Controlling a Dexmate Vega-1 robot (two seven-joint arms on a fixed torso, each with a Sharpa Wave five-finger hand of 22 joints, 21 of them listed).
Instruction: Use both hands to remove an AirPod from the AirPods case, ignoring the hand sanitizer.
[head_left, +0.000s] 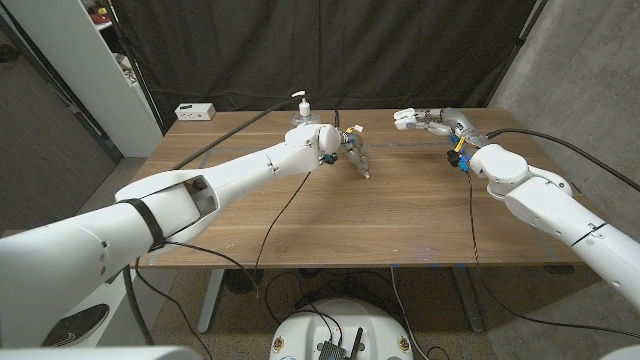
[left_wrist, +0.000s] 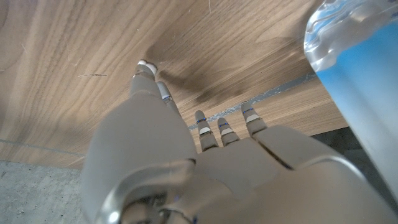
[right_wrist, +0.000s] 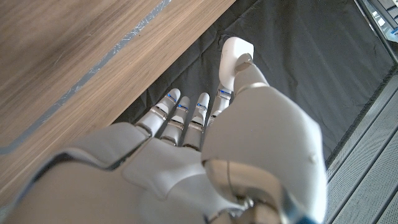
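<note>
A: AirPods case (right_wrist: 235, 57)?
B: Pinched in the right hand (head_left: 432, 121), lifted over the table's (head_left: 420, 215) far edge.
A: Left hand (head_left: 352, 152)?
B: One fingertip (left_wrist: 145, 65) touching the wood, others stretched out, holding nothing; sanitizer bottle (head_left: 301, 113) just beyond it.

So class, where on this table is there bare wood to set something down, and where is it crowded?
The near half of the table is bare wood, crossed only by thin cables. The middle strip between the left hand and right hand is also free. It is crowded at the far edge around the sanitizer, close to the left hand.
</note>
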